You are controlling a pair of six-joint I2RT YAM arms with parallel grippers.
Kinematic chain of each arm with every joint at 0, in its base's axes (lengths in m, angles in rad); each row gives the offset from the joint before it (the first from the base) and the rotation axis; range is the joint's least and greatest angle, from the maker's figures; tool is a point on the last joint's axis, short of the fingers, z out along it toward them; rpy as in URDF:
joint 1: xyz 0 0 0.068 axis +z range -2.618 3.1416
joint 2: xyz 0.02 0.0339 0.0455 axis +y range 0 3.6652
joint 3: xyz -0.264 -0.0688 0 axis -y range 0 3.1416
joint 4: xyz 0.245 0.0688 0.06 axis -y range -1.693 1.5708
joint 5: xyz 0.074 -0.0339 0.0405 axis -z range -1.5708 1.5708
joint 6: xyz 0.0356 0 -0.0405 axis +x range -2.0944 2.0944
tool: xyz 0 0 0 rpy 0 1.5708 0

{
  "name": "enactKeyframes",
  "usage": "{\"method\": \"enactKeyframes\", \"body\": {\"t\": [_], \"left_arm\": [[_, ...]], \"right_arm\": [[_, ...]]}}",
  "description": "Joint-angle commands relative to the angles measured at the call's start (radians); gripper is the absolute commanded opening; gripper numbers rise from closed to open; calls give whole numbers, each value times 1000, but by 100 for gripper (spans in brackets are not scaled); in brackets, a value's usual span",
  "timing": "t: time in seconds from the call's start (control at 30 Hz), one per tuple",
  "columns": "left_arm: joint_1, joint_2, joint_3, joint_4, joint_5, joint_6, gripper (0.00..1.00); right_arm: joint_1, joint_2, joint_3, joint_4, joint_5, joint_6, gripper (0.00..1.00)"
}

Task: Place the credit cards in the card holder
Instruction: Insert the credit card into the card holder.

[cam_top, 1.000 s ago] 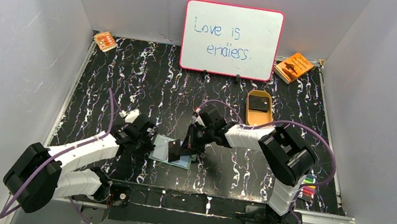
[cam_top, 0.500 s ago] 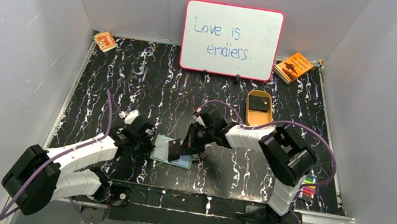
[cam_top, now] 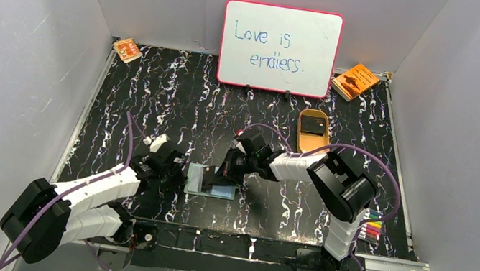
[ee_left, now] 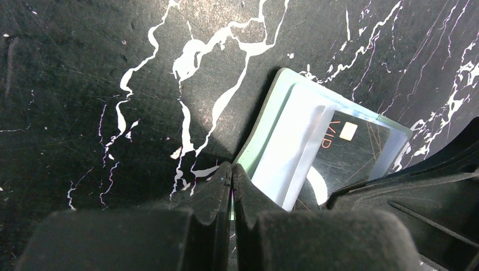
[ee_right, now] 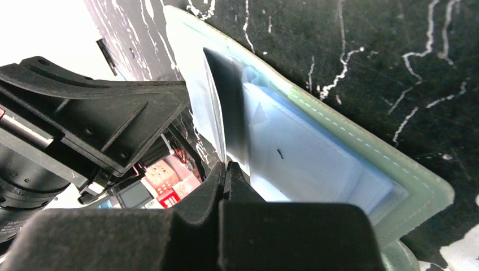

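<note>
Card holder [ee_left: 279, 141] now clamped by left gripper [ee_left: 231, 172]; credit card [ee_left: 350, 155], pinched in right gripper [ee_right: 225, 169], has been lowered partly into its pocket.

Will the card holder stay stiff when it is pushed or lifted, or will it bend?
Probably floppy: the card holder has an edge that curves up near the left tool. Likely light and apt to slide, being thin and flat.

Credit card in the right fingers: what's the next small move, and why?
Probably ease the right fingers toward the pocket's closed end, pushing the card deeper. The credit card they pinch sits only partly inside the card holder, and the left fingers are pinched on the holder's edge, which should steady it.
</note>
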Motion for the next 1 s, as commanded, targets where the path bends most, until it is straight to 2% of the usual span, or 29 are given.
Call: {"method": "enactKeyframes", "body": {"t": [0.0,0.97], "left_arm": [[-2,-2,-42,-75,46,-7,0],[-2,9,-47,-58,58,-1,0]], "right_arm": [[16,10,-39,32,72,55,0],[49,70,41,11,37,11,0]]}}
